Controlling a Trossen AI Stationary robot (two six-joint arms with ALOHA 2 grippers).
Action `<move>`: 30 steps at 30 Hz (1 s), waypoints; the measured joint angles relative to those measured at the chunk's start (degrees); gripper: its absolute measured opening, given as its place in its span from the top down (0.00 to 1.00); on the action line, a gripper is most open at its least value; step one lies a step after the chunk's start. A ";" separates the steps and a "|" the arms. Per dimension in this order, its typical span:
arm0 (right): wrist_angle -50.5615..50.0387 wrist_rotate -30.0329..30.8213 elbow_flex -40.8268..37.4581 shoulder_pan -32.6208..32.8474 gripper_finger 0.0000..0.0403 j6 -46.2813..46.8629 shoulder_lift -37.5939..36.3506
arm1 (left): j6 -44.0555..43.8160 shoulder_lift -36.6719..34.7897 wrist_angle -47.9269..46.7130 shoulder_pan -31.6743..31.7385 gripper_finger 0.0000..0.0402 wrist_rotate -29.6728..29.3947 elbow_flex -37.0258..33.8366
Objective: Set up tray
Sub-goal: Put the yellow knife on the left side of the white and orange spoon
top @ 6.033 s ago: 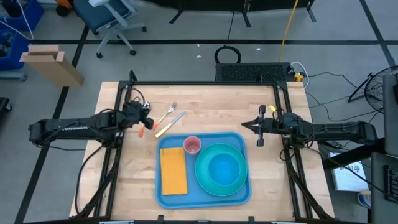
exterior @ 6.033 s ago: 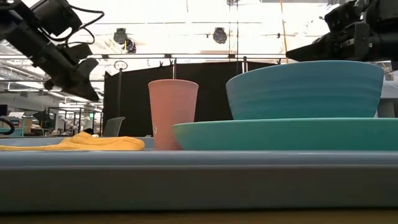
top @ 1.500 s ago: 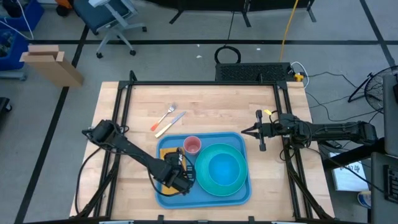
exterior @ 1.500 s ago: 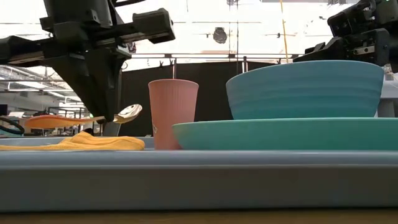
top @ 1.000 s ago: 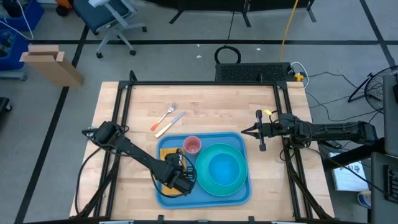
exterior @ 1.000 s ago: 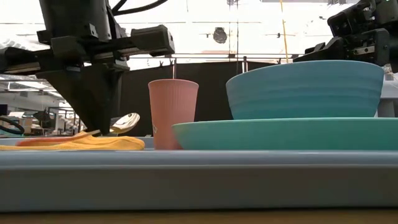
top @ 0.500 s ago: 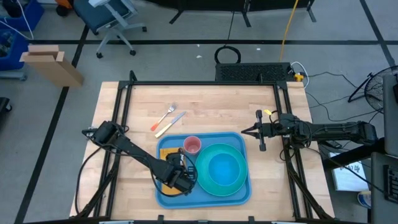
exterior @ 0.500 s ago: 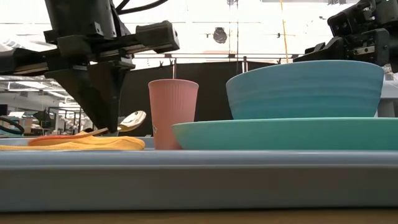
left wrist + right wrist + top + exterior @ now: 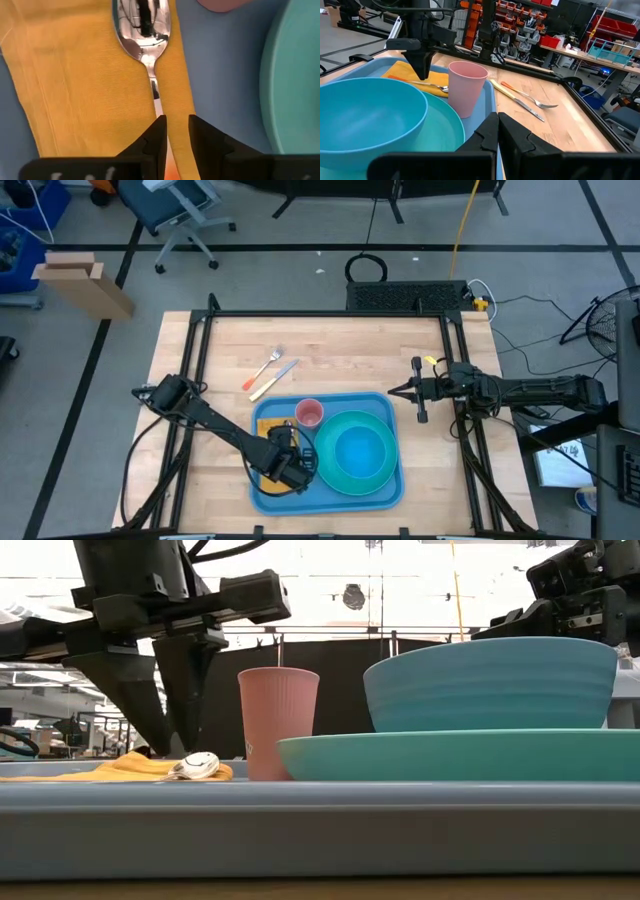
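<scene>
While the spoon [image 9: 144, 30] lies along the napkin's [image 9: 75, 80] edge, left gripper [image 9: 174, 131] jaws slightly apart above it, right gripper [image 9: 497, 131] jaws together, beside the tray [image 9: 385, 492].

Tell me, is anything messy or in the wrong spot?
Nothing is spilled or broken. On the light-blue plastic tray the silver metal spoon lies near the yellow cloth napkin's edge. The metal fork and knife still lie on the wooden table, outside the tray.

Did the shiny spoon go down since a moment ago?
Yes. The spoon has dropped: before, it hung beside the pink cup at mid-height; now it lies on the yellow napkin, under the left gripper.
</scene>
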 joint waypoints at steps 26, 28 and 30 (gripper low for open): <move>0.28 -4.46 0.00 0.00 1.00 -0.02 0.02 | 41.18 -31.44 -24.05 20.50 0.79 -7.05 -16.35; 0.24 -4.46 0.00 0.00 1.00 -0.02 0.02 | 50.22 -32.99 -20.10 25.24 0.79 -4.68 -18.62; 0.15 -4.46 0.00 0.00 1.00 -0.02 0.02 | 59.54 -33.35 -13.15 29.82 0.79 -1.55 -19.62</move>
